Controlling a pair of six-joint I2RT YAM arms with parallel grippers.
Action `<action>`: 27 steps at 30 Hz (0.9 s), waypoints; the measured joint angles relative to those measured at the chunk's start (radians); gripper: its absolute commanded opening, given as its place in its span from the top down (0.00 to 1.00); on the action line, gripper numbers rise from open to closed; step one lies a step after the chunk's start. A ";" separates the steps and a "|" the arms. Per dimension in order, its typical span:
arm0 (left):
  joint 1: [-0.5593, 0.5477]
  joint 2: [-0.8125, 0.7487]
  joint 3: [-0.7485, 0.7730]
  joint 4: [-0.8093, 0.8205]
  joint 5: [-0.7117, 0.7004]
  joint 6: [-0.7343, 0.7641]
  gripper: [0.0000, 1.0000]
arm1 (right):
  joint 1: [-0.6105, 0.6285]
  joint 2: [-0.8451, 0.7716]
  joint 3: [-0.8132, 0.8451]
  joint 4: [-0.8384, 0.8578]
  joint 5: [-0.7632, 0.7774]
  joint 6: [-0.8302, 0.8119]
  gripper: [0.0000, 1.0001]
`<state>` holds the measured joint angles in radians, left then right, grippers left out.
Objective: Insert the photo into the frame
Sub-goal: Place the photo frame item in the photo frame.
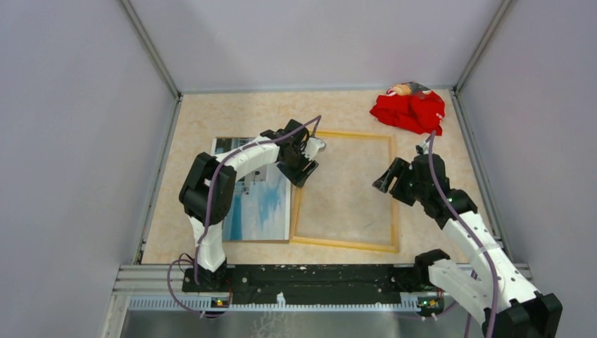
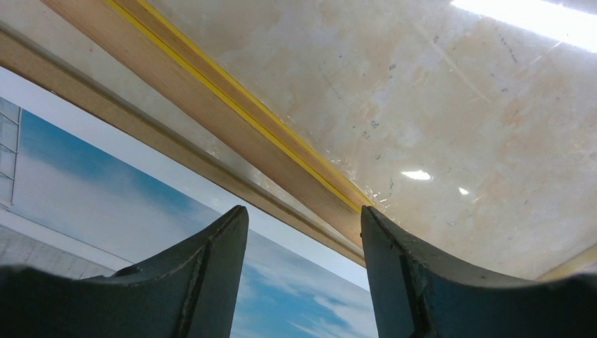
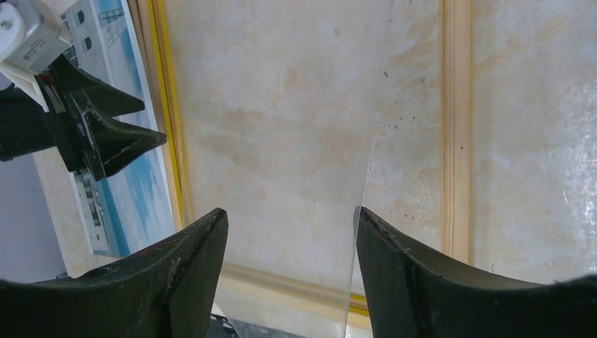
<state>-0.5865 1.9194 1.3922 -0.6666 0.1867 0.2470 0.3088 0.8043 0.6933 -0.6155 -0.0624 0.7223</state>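
Observation:
The photo (image 1: 253, 201) lies face up at the left of the table, its blue sky showing. Right beside it lies the frame (image 1: 345, 243), pale wood back up, with a clear sheet (image 3: 281, 141) resting inside it. My left gripper (image 1: 304, 174) hangs open over the frame's left rail (image 2: 232, 105) and the photo's (image 2: 84, 190) white border, holding nothing. My right gripper (image 1: 381, 184) stands open above the frame's right half. The sheet's edge runs close by its right finger (image 3: 394, 246), and nothing is gripped. The frame's right rail (image 3: 456, 127) shows beyond.
A brown backing board (image 1: 243, 241) lies under the photo, its edge showing along the photo's border (image 2: 70, 77). A red cloth (image 1: 410, 109) is bunched at the back right corner. Grey walls close in the table on three sides.

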 measured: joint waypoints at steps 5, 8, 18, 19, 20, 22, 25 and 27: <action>0.000 -0.005 -0.006 0.002 -0.002 0.010 0.34 | -0.063 0.048 0.000 0.064 -0.063 -0.048 0.33; 0.000 -0.013 -0.019 0.003 -0.009 0.016 0.34 | -0.108 0.087 -0.002 0.101 -0.115 -0.070 0.33; 0.001 -0.024 -0.044 0.019 -0.038 0.040 0.36 | -0.177 0.176 -0.041 0.229 -0.265 -0.102 0.34; 0.001 -0.026 -0.045 0.019 -0.041 0.041 0.36 | -0.179 0.189 -0.040 0.243 -0.275 -0.103 0.35; 0.001 -0.026 -0.045 0.019 -0.043 0.042 0.36 | -0.181 0.206 -0.040 0.257 -0.285 -0.102 0.35; 0.002 -0.026 -0.046 0.022 -0.046 0.043 0.36 | -0.186 0.242 -0.040 0.287 -0.309 -0.098 0.37; 0.002 -0.026 -0.054 0.024 -0.047 0.045 0.37 | -0.191 0.285 -0.040 0.338 -0.364 -0.082 0.39; 0.003 -0.026 -0.058 0.024 -0.056 0.049 0.37 | -0.194 0.297 -0.040 0.368 -0.403 -0.069 0.41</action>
<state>-0.5835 1.8931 1.3342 -0.6430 0.1307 0.2958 0.1146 1.1011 0.6529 -0.2474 -0.4656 0.6533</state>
